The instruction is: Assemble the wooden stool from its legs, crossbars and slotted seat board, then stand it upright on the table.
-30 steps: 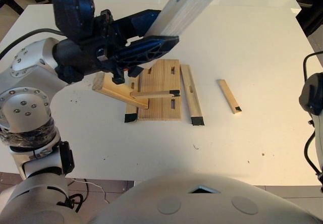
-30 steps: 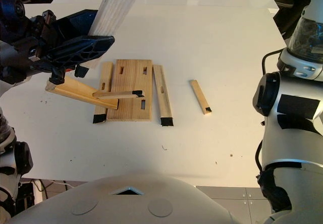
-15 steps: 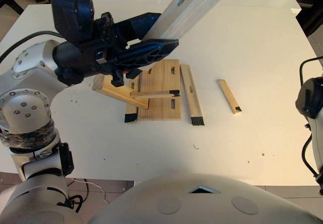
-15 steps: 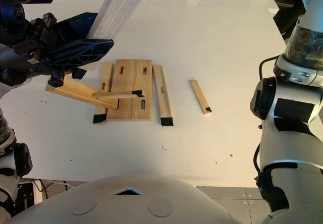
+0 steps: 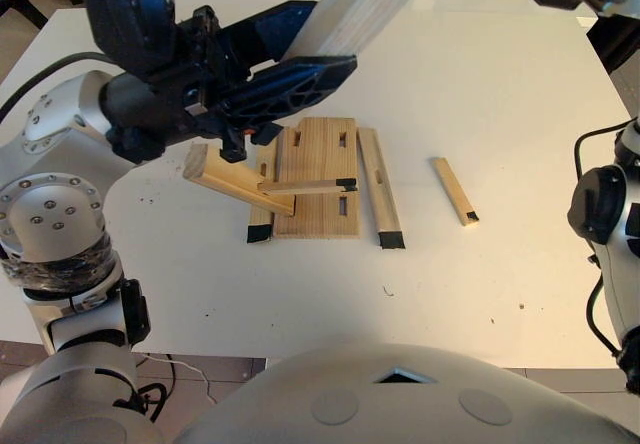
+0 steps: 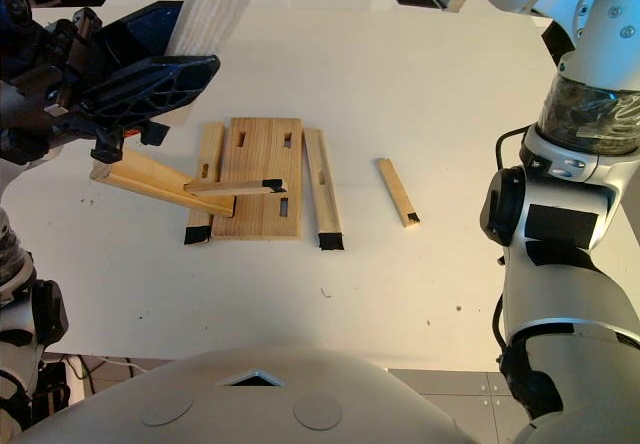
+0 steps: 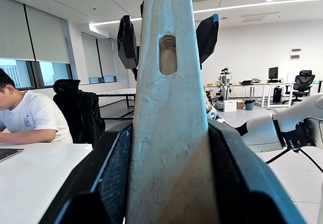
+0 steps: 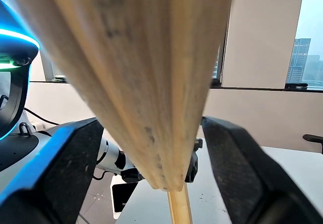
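A long pale wooden leg (image 5: 372, 6) slants up over the table's back left, with my left gripper (image 5: 325, 39) shut on its lower part. A slot shows in this leg (image 7: 168, 55). High above the far side, my right gripper (image 8: 151, 148) is open, with a finger (image 7: 126, 37) on each side of the leg's upper end. On the table lies the slotted seat board (image 5: 320, 154). Another leg (image 5: 232, 176) with a thin crossbar (image 5: 308, 186) stuck in it stands up from the board's front left slot.
One leg (image 5: 381, 192) lies just right of the board, and one (image 5: 260, 226) sits partly hidden at its left edge. A short crossbar (image 5: 455, 191) lies farther right. The white table (image 5: 500, 94) has open room at the right, front and back.
My right arm has shifted slightly, and part of it now shows at the top of the view. The left gripper still holds the leg at about the same angle.
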